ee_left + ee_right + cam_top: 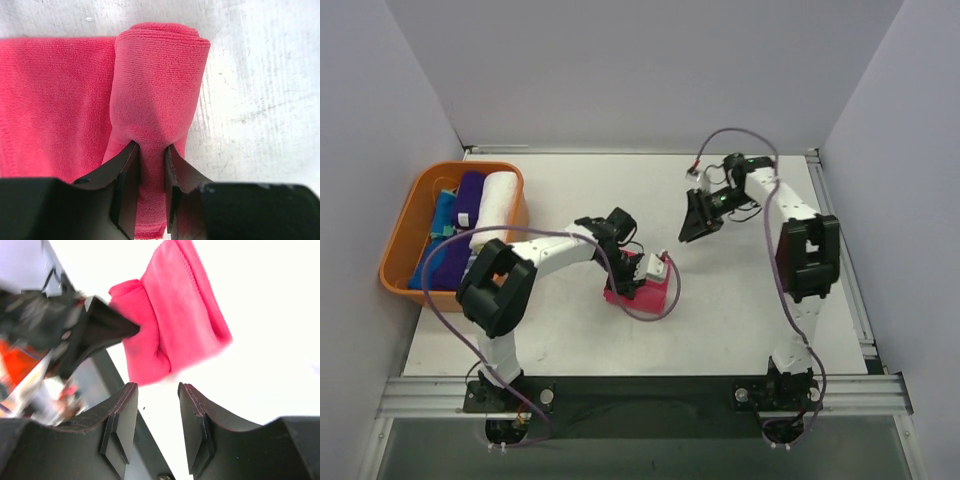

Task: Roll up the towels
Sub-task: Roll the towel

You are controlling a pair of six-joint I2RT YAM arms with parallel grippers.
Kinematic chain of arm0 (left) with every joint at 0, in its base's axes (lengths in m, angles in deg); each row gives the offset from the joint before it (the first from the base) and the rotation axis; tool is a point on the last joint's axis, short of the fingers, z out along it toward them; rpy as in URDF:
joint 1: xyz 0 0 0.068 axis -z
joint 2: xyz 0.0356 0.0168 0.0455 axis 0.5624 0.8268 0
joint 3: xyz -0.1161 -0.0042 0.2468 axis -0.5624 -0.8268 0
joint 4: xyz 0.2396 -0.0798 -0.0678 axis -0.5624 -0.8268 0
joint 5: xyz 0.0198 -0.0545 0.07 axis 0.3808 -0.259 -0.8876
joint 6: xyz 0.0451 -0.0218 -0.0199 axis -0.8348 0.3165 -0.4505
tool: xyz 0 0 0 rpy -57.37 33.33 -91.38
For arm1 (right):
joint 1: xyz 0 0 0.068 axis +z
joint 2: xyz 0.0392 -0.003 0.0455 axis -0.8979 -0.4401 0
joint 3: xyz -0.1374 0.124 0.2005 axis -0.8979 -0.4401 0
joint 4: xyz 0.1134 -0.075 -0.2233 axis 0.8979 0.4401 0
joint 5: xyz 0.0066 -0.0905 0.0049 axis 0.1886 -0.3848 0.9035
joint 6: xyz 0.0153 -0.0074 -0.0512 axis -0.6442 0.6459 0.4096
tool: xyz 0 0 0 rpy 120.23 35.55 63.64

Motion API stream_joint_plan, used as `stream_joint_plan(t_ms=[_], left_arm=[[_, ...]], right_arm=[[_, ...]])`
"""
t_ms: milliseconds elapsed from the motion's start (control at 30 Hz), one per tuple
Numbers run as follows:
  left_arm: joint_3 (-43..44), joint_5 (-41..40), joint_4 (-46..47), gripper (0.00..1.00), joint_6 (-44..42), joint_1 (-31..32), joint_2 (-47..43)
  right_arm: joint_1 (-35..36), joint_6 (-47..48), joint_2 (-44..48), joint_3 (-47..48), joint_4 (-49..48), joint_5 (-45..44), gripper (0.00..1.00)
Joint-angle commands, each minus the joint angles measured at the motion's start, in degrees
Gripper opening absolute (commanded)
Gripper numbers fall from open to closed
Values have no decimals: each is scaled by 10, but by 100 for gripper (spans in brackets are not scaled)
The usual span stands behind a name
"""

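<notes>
A hot pink towel (650,292) lies at the table's middle, partly rolled. In the left wrist view its rolled part (160,85) runs away from me, with the flat part (55,100) spread to its left. My left gripper (151,147) is shut on the near end of the roll, pinching the cloth between both fingers. My right gripper (695,228) hangs above the table to the upper right of the towel, apart from it. Its jaws (156,387) stand open with nothing between them, and the pink towel (175,325) shows beyond them.
An orange basket (400,240) stands at the left edge. It holds rolled towels: a white one (498,200), a dark purple one (470,195), a teal one (442,215) and a blue one (445,262). Purple cables loop off both arms.
</notes>
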Motion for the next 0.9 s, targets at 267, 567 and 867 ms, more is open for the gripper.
stream_joint_plan(t_ms=[267,567,867], left_arm=[[252,110,-375,0,-23,-89,306],[427,124,-507,3,-24,-113,441],[456,121,-529,8,-20,-113,468]], right_arm=[[-32,33,352,-179,-28,-111,53],[179,72,475,-254,-86,-294,54],[371,137,344,-285,-225,-526,66]])
